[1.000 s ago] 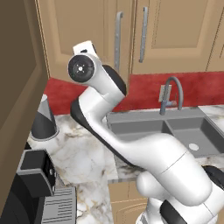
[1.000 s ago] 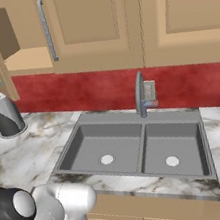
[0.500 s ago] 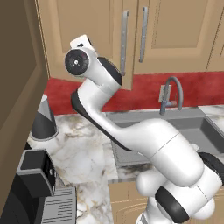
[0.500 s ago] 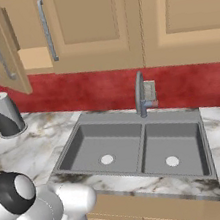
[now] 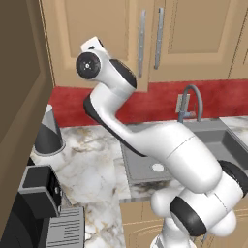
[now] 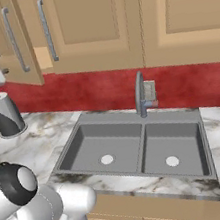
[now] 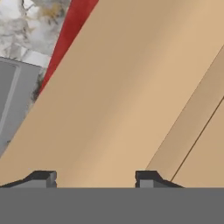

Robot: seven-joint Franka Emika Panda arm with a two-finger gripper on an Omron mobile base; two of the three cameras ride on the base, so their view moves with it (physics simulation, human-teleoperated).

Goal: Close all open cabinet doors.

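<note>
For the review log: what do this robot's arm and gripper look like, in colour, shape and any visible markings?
The arm is glossy white with rounded, bulbous links and dark grey to black joint bands. A round black end cap with a small pale centre closes one joint. The gripper has two small dark grey, blocky finger tips. No cables or lettering are visible.

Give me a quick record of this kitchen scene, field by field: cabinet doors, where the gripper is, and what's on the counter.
open door: cabinet door at far left of the right base view, swung out from the cabinet face, silver bar handle showing
closed doors: the doors over the sink sit flush
gripper: gripper close against a tan door panel, nothing between the tips
sink: double grey sink, faucet behind it
counter: marble, with a dark cone-shaped appliance at left
</note>
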